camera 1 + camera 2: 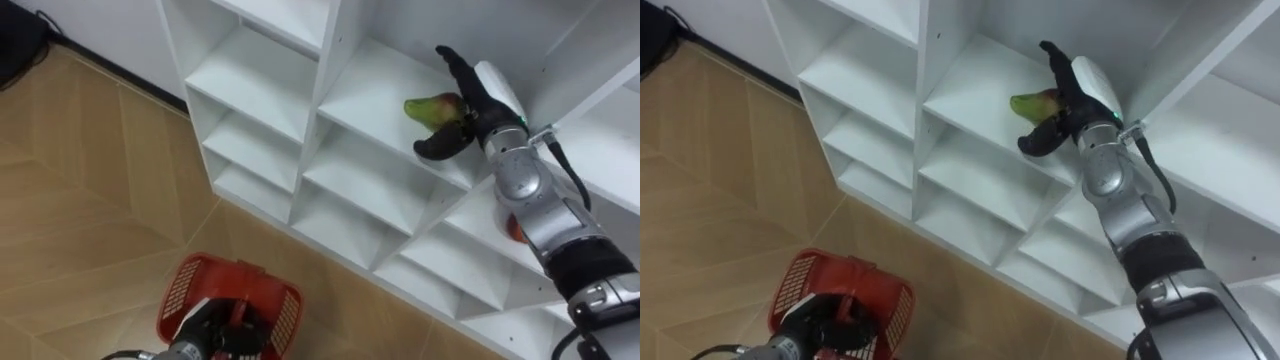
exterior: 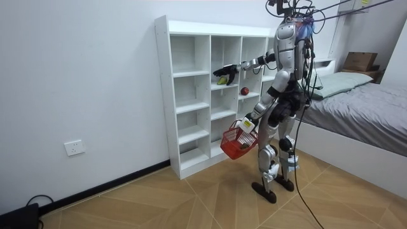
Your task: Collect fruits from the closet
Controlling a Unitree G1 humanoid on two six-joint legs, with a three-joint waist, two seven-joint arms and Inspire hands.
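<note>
A green fruit with a red blush (image 1: 424, 107) lies on an upper shelf of the white closet (image 1: 331, 60). My right hand (image 1: 470, 100) is against it, fingers stretched straight over the top and thumb below, open. In the room view that hand (image 2: 227, 72) reaches into the same compartment. A red fruit (image 2: 244, 91) sits one compartment lower and to the right, partly hidden behind my forearm (image 1: 514, 229). My left hand (image 1: 205, 335) hangs low, shut on the handle of a red mesh basket (image 1: 188, 282) beside my left thigh.
I stand close in front of the open-shelf closet, which rests against a white wall. A bed (image 2: 362, 102) with a cardboard box (image 2: 359, 61) behind it is at the room view's right. Wooden floor (image 1: 90, 200) spreads to my left.
</note>
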